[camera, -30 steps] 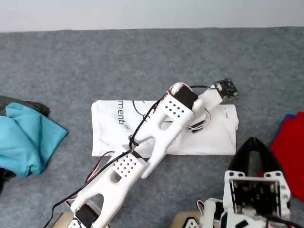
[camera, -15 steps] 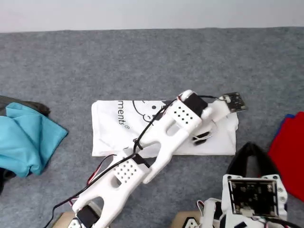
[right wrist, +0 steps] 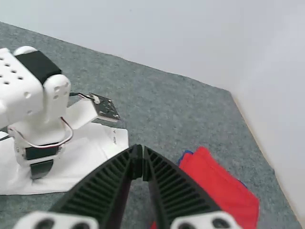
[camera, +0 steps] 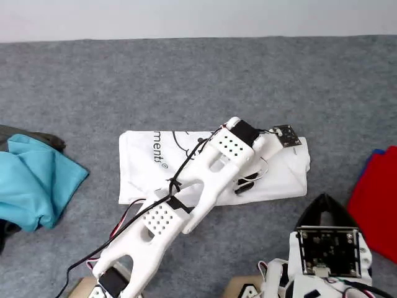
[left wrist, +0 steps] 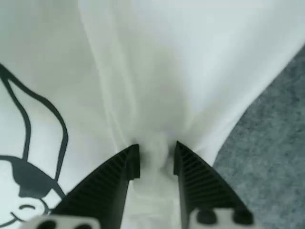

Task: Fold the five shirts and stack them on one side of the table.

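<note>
The fold of 1 white shirt [camera: 149, 167], lying at the middle of the table [camera: 248, 81], seems in hand: the left gripper [left wrist: 155, 160] pinches its cloth, the right gripper [right wrist: 138, 164] hangs closed and empty by the front edge, so next likely comes drawing that end across.

Grey felt-topped table [camera: 186, 81], folded white shirt [camera: 149, 180] under the left gripper [left wrist: 156, 155], teal shirt [camera: 34, 180] over a dark garment [camera: 31, 135] well to its left, red shirt [camera: 375, 198] beside the right gripper [right wrist: 142, 157].

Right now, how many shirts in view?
5: white shirt mid-table, cyan shirt at the left edge over a dark one, red shirt at the right edge over a blue one. Lower two mostly hidden.
</note>
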Robot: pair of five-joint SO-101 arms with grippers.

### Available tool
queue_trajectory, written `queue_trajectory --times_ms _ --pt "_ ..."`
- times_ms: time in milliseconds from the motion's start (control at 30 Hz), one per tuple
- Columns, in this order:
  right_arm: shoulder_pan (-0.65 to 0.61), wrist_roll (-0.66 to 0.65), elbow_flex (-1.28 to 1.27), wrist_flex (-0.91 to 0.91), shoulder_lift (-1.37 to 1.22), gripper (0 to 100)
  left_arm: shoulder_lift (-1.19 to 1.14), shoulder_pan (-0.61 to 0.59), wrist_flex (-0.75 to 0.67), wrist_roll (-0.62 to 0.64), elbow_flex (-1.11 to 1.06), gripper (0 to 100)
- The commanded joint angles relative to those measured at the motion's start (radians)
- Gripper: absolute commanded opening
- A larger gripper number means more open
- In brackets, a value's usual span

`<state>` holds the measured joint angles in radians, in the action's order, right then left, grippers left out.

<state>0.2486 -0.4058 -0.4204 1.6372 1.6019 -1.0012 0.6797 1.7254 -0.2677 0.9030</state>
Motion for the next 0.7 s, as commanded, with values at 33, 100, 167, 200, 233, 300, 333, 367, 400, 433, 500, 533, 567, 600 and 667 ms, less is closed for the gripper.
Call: queue_trajectory --times_ms 33,100,167,200,233,300,333,367,400,433,500,533,567,600,667 --pt "0.059 -0.011 0.026 0.004 -0.001 0.9 0.138 0.011 0.028 0.005 0.013 11" --pt "0.059 -0.009 0.025 0.004 -0.001 0.9 0.178 0.008 0.028 0.008 0.005 11" --pt "0.059 -0.008 0.025 0.004 -0.001 0.9 0.218 0.002 0.028 0.049 0.004 11" --pt "0.059 -0.008 0.025 0.004 -0.002 0.9 0.238 -0.006 0.028 0.071 0.004 11" --pt "0.059 -0.008 0.025 0.004 -0.002 0.9 0.256 -0.012 0.028 0.086 0.005 11" --pt "0.059 -0.008 0.021 0.004 -0.004 0.9 0.29 -0.021 0.028 0.094 0.005 11" --pt "0.059 -0.008 0.012 0.004 -0.002 0.9 0.305 -0.023 0.028 0.097 0.005 11" --pt "0.059 -0.008 0.002 0.004 -0.001 0.9 0.319 -0.029 0.029 0.097 0.005 11" --pt "0.059 -0.008 -0.009 0.004 -0.001 0.9 0.334 -0.041 0.029 0.098 0.005 11" --pt "0.059 -0.008 -0.02 0.004 -0.001 0.9 0.35 -0.057 0.029 0.104 0.005 11" --pt "0.059 -0.006 -0.041 0.004 -0.001 0.9 0.384 -0.114 0.029 0.124 0.005 11" --pt "0.059 -0.006 -0.054 0.004 -0.004 0.9 0.404 -0.15 0.029 0.133 0.005 11" --pt "0.059 -0.006 -0.066 0.004 -0.007 0.9 0.423 -0.192 0.029 0.147 0.004 11" --pt "0.059 -0.006 -0.08 0.004 -0.007 0.9 0.443 -0.238 0.031 0.169 0.002 11" --pt "0.059 -0.006 -0.106 0.004 -0.007 0.9 0.486 -0.333 0.031 0.204 -0.022 11"
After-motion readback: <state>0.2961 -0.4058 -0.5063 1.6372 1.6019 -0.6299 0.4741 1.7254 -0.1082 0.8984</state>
